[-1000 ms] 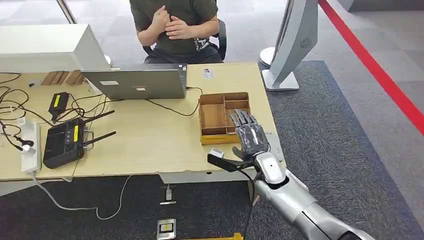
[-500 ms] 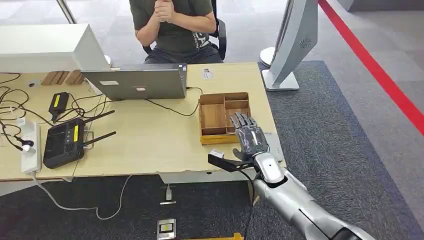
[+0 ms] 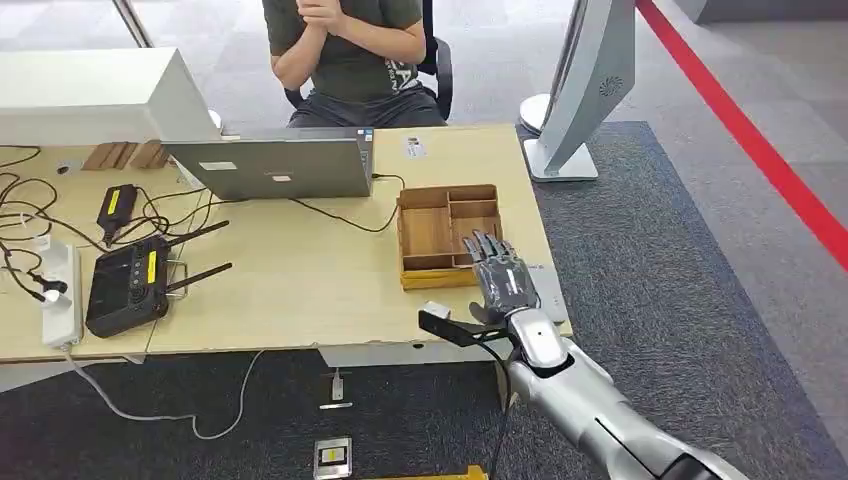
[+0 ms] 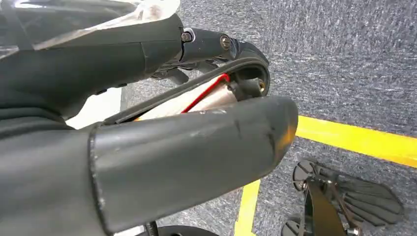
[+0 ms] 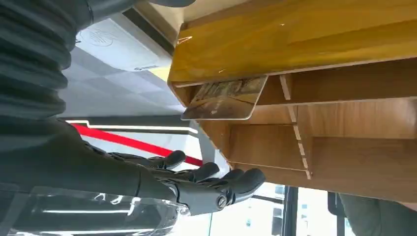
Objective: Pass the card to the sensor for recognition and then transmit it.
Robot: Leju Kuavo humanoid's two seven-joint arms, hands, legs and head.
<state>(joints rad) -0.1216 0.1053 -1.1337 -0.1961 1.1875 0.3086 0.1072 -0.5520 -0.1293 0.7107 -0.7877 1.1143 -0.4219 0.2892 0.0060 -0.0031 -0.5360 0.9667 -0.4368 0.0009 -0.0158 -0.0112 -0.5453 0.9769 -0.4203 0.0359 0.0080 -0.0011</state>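
Wood tones, greys and one red stripe

The tray (image 3: 430, 232) is honey-brown wood on a pale beige table (image 3: 300, 290); the card (image 5: 226, 98) bears a brownish printed picture with a white edge. The right hand (image 3: 500, 275) is dark grey, its arm silver, over charcoal carpet (image 3: 680, 300) with a red line (image 3: 760, 150) on the light grey floor beyond.

card (image 5: 227, 98) leaning in wooden tray (image 5: 314, 44) compartment

Wooden table (image 3: 300, 290): laptop (image 3: 275, 168), wooden tray (image 3: 440, 232), remote controller, power strip (image 3: 62, 295), cables (image 3: 30, 200).
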